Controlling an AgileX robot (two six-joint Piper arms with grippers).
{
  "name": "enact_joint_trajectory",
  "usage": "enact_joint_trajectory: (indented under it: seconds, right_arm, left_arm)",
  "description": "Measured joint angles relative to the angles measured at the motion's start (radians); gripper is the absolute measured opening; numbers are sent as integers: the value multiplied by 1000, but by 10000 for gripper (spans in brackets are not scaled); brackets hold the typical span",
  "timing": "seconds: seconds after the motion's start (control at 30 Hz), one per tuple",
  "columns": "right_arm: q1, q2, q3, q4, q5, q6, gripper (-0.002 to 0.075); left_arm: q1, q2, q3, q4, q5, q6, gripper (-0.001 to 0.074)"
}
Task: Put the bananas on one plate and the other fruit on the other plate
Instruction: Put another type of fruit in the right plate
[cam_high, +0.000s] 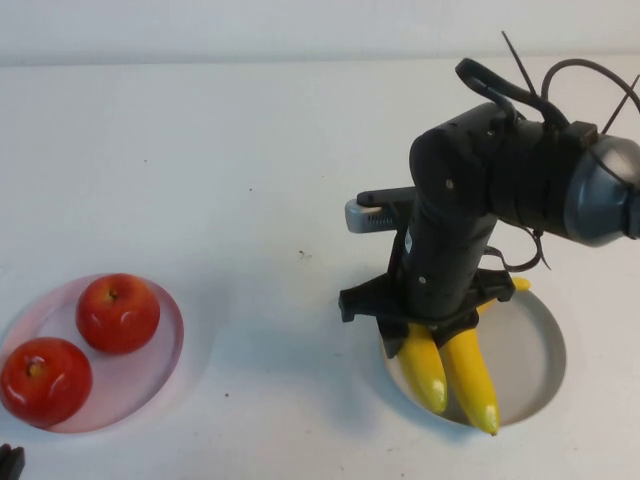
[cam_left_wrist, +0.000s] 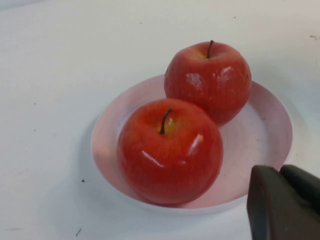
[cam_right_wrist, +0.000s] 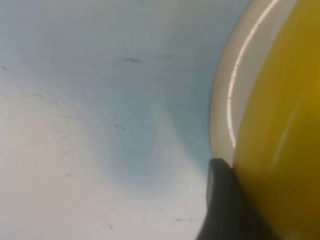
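Two yellow bananas (cam_high: 425, 365) (cam_high: 472, 380) lie side by side on the grey plate (cam_high: 545, 345) at the right. My right gripper (cam_high: 425, 335) points straight down over their far ends and is shut on the left banana. In the right wrist view one dark finger (cam_right_wrist: 225, 200) presses against the banana's (cam_right_wrist: 285, 125) side, just inside the plate's rim (cam_right_wrist: 225, 100); the other finger is hidden. Two red apples (cam_high: 118, 312) (cam_high: 45, 380) sit on the pink plate (cam_high: 165, 345) at the left. My left gripper (cam_left_wrist: 282, 172) hangs shut and empty beside that plate (cam_left_wrist: 265, 125), near the closer apple (cam_left_wrist: 170, 150).
The table is white, with a pale wall along its far edge. The right arm's dark body and cables (cam_high: 520, 170) rise above the grey plate. A wide stretch of bare table separates the two plates. Only a dark tip of the left gripper (cam_high: 8, 462) shows at the front left corner.
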Motion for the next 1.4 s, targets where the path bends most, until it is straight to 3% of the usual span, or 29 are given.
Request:
enact_joint_trajectory:
  seconds: [0.5,0.77,1.1,1.27,1.4]
  right_arm:
    - [-12,55,4,27,-8,0,304]
    - [-12,55,4,29,26,0,438]
    - [1,-29,5,31,36,0,441]
    - [13,-158,5,31,62,-9,359]
    - [13,-255,8,30,73,-99,162]
  left_arm:
    - [0,0,0,0,0,0,2]
    - [0,0,0,0,0,0,2]
    - [0,0,0,0,0,0,2]
    - [0,0,0,0,0,0,2]
    - [0,0,0,0,0,0,2]
